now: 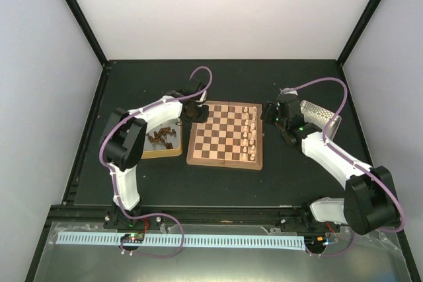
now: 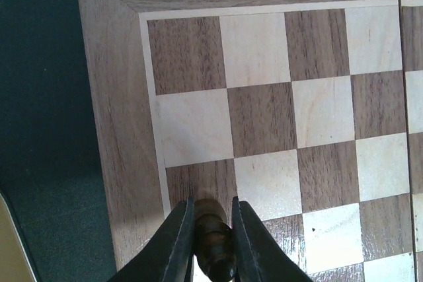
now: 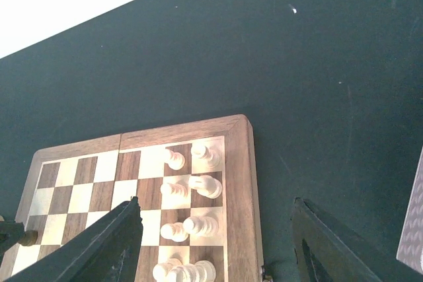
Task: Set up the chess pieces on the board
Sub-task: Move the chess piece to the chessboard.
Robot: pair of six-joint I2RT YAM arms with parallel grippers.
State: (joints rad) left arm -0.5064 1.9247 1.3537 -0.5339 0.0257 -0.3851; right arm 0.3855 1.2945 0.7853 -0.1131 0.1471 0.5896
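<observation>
The board (image 1: 213,138) lies in the middle of the table. Several cream chess pieces (image 1: 250,127) stand in its two right-hand columns, and in the right wrist view these cream pieces (image 3: 198,186) line the board's (image 3: 86,170) right edge. My left gripper (image 1: 193,107) hangs over the board's far left corner, shut on a dark brown chess piece (image 2: 213,236). In the left wrist view the left gripper (image 2: 213,204) holds it just above a dark square at the board's left edge. My right gripper (image 1: 283,123) stands open beside the board's right edge, and the right wrist view shows the right gripper (image 3: 217,204) empty.
A yellowish tin (image 1: 173,152) left of the board holds several dark brown pieces (image 1: 158,137). A silvery perforated tray (image 1: 320,113) lies at the far right behind the right arm. Black table surface (image 3: 317,84) surrounds the board.
</observation>
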